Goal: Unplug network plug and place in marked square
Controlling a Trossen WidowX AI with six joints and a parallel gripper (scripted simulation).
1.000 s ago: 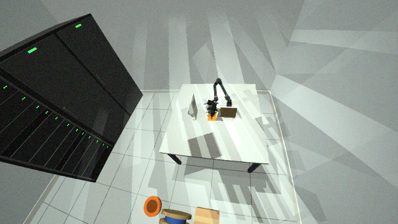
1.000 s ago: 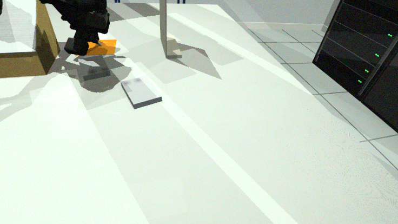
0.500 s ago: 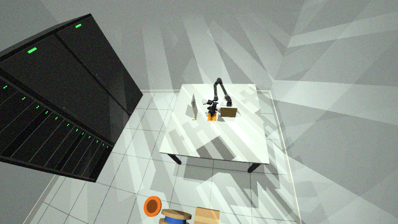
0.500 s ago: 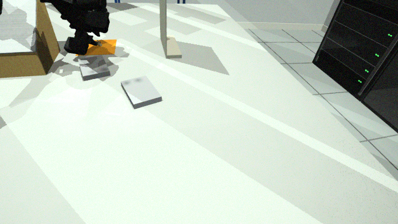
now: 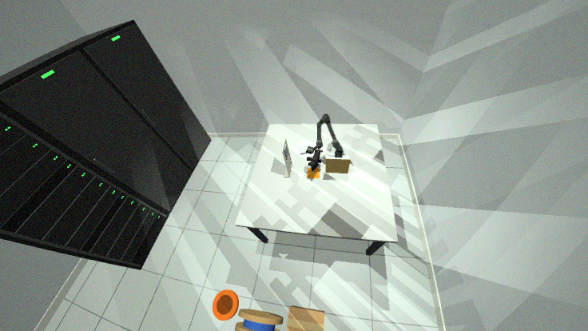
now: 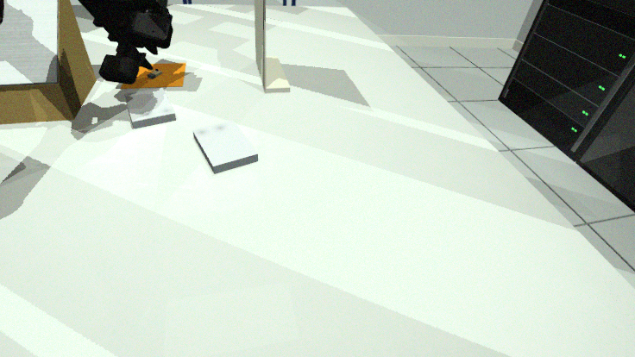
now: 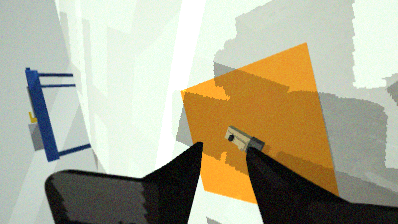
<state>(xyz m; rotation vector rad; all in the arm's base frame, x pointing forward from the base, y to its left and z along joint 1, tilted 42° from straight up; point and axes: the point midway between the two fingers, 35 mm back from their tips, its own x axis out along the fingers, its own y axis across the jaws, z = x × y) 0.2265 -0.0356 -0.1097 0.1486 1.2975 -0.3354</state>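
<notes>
The small beige plug (image 6: pixel 154 73) (image 7: pixel 239 136) with a dark end lies on the orange marked square (image 5: pixel 313 176) (image 6: pixel 178 69) (image 7: pixel 280 90), inside its edges. My gripper (image 7: pixel 224 150) is open, low over the square. In the wrist view the plug is at the right fingertip, which overlaps its dark end; whether they touch I cannot tell. The left fingertip stands apart from the plug. The upright panel (image 5: pixel 287 161) (image 6: pixel 260 44) stands away from the square, seen nearly edge-on in the exterior view. Its socket is too small to make out.
A brown box (image 5: pixel 338 166) (image 6: pixel 72 84) stands close beside the square and the arm. Two flat grey-white blocks (image 6: pixel 152 109) (image 6: pixel 227 145) lie on the table. A black server cabinet (image 5: pixel 102 123) (image 6: pixel 572 79) stands beyond the table, and a blue frame (image 7: pixel 42 115) shows past its edge.
</notes>
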